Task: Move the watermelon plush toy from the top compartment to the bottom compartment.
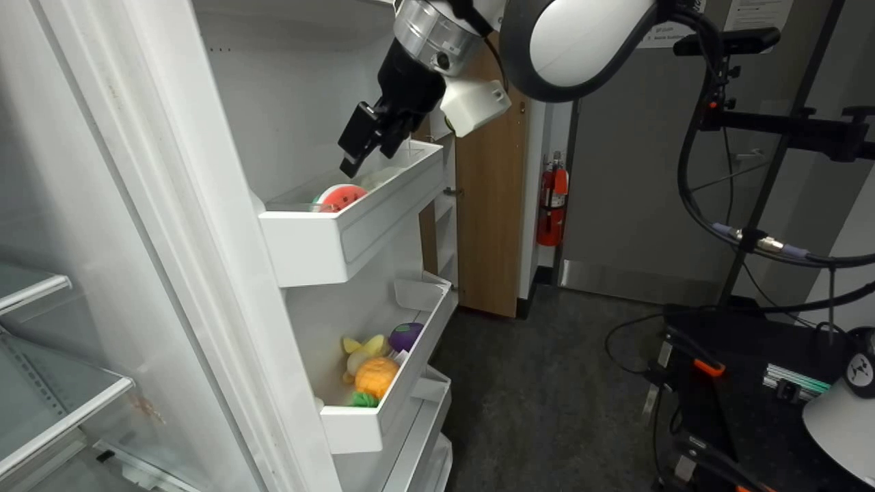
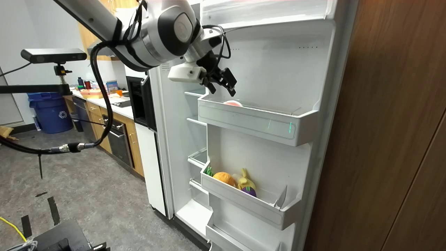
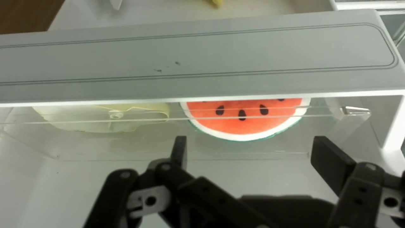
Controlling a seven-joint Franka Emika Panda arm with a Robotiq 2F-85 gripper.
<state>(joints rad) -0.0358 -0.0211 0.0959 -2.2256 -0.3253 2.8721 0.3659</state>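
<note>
Inside the top compartment lies the watermelon plush toy — a pale yellow thing just beside it. The fingers hang above, spread wide and unclenched, apart from the toy — and the bottom compartment below holds an orange toy and a purple toy.

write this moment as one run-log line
end effector: open, above top compartment | watermelon plush toy: in top compartment, not held | bottom compartment: orange toy, purple toy inside | transfer: not done
</note>
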